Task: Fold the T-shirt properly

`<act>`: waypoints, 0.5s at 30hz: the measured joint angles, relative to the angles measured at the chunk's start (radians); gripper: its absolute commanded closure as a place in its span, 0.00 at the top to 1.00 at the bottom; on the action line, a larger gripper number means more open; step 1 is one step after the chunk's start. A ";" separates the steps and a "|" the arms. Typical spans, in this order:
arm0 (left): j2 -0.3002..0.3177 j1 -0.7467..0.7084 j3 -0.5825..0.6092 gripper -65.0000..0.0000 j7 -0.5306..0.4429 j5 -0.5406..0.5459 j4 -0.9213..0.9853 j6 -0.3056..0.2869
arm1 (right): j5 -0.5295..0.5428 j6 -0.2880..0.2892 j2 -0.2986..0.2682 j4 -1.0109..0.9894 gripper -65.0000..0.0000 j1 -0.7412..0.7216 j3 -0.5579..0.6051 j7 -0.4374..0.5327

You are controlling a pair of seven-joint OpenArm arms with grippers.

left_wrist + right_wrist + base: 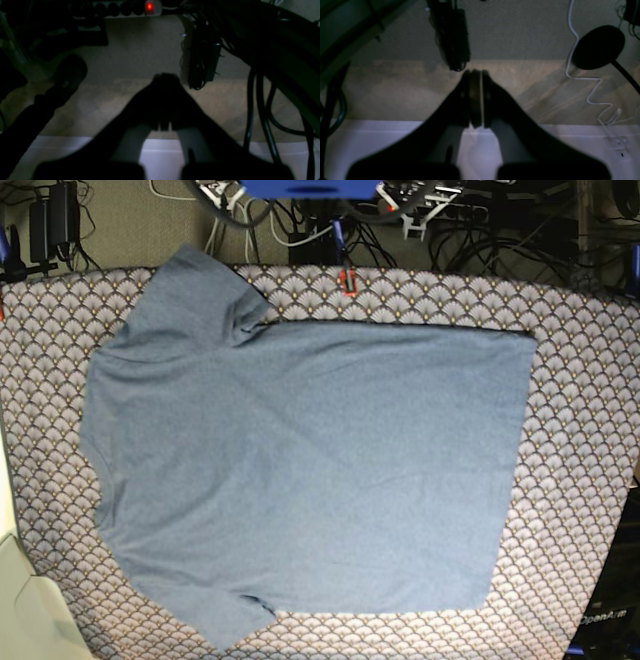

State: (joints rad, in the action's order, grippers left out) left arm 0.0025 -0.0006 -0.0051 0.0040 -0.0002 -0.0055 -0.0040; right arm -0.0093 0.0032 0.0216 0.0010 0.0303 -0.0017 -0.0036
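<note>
The slate-blue T-shirt (pixel 310 470) lies spread flat on the table in the base view, plain side up. Its collar end points left and its hem runs down the right. One sleeve (pixel 195 290) reaches the far left edge, the other (pixel 225 620) sits near the front. Neither arm appears in the base view. My left gripper (pixel 166 77) is a dark shape with fingertips pressed together, shut on nothing, facing a dim floor. In the right wrist view, my right gripper (pixel 476 73) is also shut and empty. The shirt shows in neither wrist view.
A scallop-patterned tablecloth (pixel 580 380) covers the table, with tangled cables (pixel 480 230) behind its far edge. A power strip with a red light (pixel 149 6), a hanging black adapter (pixel 203 57) and black cords (pixel 260 112) show in the left wrist view. A round black base (pixel 597 46) and a white cable (pixel 592 82) show in the right.
</note>
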 measured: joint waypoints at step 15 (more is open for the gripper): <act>0.003 -0.027 0.000 0.01 0.004 0.000 -0.047 0.000 | 0.000 0.000 -0.002 0.000 0.00 0.000 0.000 0.003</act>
State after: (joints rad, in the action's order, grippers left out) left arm 0.0051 -0.0273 -0.0051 0.0078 -0.0006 -0.0525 -0.0044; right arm -0.0093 0.0032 0.0193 0.0010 0.0307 -0.0017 -0.0002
